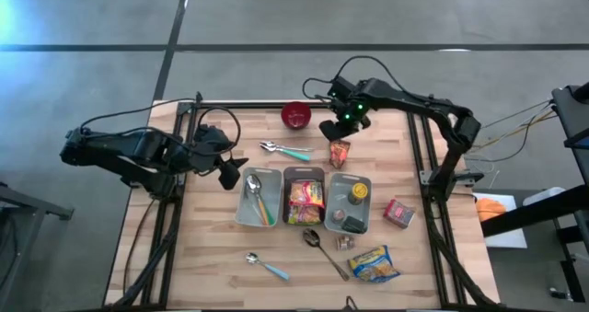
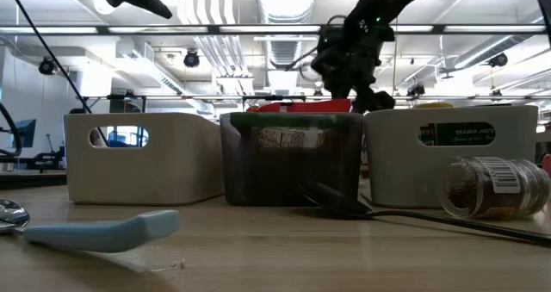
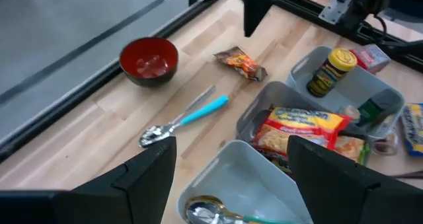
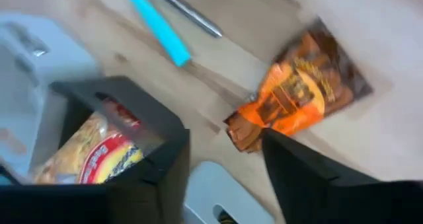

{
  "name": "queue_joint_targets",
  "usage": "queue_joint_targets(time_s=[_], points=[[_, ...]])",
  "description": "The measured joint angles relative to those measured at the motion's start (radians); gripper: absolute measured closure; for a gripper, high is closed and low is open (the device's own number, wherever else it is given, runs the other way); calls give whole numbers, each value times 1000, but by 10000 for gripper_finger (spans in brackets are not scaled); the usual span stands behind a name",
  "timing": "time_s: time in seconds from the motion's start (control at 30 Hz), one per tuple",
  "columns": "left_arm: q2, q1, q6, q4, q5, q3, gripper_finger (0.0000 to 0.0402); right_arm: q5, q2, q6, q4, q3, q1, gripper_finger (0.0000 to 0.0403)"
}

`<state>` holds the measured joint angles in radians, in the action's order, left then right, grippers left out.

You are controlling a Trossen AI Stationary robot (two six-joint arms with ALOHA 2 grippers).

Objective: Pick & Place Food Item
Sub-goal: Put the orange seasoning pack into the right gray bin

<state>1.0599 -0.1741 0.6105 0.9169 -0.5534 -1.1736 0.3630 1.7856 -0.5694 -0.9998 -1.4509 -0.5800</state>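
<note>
Hidden from me: In the low view the three bins (image 2: 293, 158) stand in a row and block everything behind them; only a red sliver shows above the dark middle bin's rim, and I cannot say what it belongs to.
Cut off: The glass jar (image 2: 486, 187) lies on its side at 3 o'clock in the low view; a blue-handled spoon (image 2: 99, 229) lies at 8 o'clock with its bowl at the frame edge.
Hard to read: The right wrist view is smeared, so I cannot read the print on the orange snack packet (image 4: 297, 95).
Task item, look: The orange snack packet is a small crinkled foil pouch, orange with dark brown ends, lying flat on the bare wood.
Task item, place: In the high view I see it (image 1: 340, 153) just past table centre toward 1 o'clock, beside the far rim of the right grey bin (image 1: 348, 204), near the teal-handled fork (image 1: 286, 150) and apart from the red bowl (image 1: 295, 115).
Right gripper: The right gripper (image 1: 337, 131) hangs just above the packet on its 12 o'clock side; its fingers (image 4: 310, 178) are spread with nothing between them, the packet free beyond the tips.
Left gripper: The left gripper (image 1: 230, 172) waits at 9 o'clock over the left bin's far corner, fingers (image 3: 139, 181) spread wide, carrying nothing.
Bin contents: Spoons in the left bin; a yellow noodle pack (image 3: 301, 125) in the middle; a yellow-lidded bottle (image 3: 328, 72) in the right.
</note>
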Motion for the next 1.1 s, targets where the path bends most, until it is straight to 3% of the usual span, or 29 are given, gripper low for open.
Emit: queue_joint_targets(time_s=[0.17,0.4,0.57,1.1], points=[[0,0,19,1,22,0,112,-20,34,-84,-15,6,25,150],[0,0,18,2,23,0,112,-62,68,-159,-8,62,52,107],[0,0,18,5,23,0,112,-128,80,-278,40,121,65,98],[0,0,15,23,32,0,112,-131,145,-425,126,145,91,99]])
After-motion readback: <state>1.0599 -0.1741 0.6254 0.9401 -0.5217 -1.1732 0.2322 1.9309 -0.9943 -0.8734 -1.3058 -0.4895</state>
